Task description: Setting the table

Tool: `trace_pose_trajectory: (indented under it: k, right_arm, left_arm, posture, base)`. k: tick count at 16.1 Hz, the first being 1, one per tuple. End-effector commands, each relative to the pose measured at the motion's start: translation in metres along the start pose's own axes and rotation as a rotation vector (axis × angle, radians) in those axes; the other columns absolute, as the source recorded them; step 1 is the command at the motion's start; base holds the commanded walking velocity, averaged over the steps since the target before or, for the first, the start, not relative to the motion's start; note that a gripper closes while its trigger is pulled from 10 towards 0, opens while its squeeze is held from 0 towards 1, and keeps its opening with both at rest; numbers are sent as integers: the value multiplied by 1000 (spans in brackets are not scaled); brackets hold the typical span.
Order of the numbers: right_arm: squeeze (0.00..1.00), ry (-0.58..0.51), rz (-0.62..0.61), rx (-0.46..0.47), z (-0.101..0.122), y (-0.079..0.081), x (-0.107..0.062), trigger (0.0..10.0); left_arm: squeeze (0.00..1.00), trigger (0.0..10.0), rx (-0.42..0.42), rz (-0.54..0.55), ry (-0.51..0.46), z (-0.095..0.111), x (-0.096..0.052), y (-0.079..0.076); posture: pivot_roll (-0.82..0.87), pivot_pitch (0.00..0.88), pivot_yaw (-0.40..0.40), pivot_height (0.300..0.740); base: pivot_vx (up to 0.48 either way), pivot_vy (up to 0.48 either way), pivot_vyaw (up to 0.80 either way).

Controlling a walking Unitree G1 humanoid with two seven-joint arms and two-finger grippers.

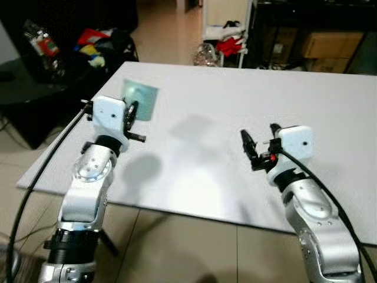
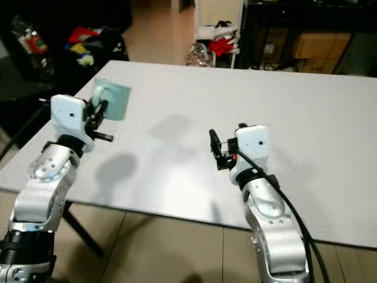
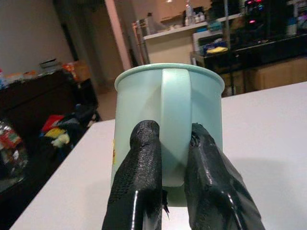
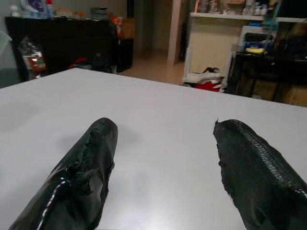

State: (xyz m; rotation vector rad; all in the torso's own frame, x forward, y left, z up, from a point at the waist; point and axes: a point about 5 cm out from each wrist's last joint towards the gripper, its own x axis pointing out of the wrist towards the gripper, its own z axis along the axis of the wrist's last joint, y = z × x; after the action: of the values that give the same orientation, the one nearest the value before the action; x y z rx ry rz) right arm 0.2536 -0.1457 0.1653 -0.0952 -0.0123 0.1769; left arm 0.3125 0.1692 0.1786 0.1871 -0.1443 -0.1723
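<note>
In the head views, the left pincer (image 1: 134, 118) pinches a mug (image 1: 141, 99) by its handle above the bench (image 1: 235, 106) near its left edge; set down so close, it could tip off. In the left wrist view the fingers (image 3: 139, 177) clamp only the narrow handle (image 3: 175, 120), so the mug could swivel; I cannot see its contents. In the right wrist view, the right pincer (image 4: 163, 163) hangs spread over bare bench.

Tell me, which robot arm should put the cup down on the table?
The left one, probably. Its left gripper is already shut on the cup's handle, over the white table. The right gripper is open and holds nothing.
</note>
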Motion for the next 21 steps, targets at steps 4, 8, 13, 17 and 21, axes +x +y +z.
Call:
trace_pose_trajectory:
  k: [4,8,13,17,21]
  right_arm:
    - [0,2,-7,-1,0,-4,0,10000]
    - [0,30,53,24,-1,-10,-1,10000]
    - [0,48,119,12,2,-17,-1,10000]
    - [0,83,177,-54,-2,-20,-2,10000]
    - [0,115,161,-102,-4,-24,-10,10000]
  left_arm:
    - [0,10000,-3,-56,-9,2,5,-8]
    - [0,10000,1,-83,19,-4,9,-13]
    - [0,10000,-7,-156,14,-11,36,-24]
    - [0,10000,-132,-115,96,-19,71,-29]
    - [0,10000,-127,-76,178,-33,82,-42]
  posture:
    - [18,0,88,740]
    - [9,0,93,740]
    - [-13,0,86,740]
    - [-53,0,107,740]
    - [-106,0,122,740]
  base:
    - [325,0,0]
    - [74,0,0]
    - [0,0,0]
    - [0,0,0]
    - [0,0,0]
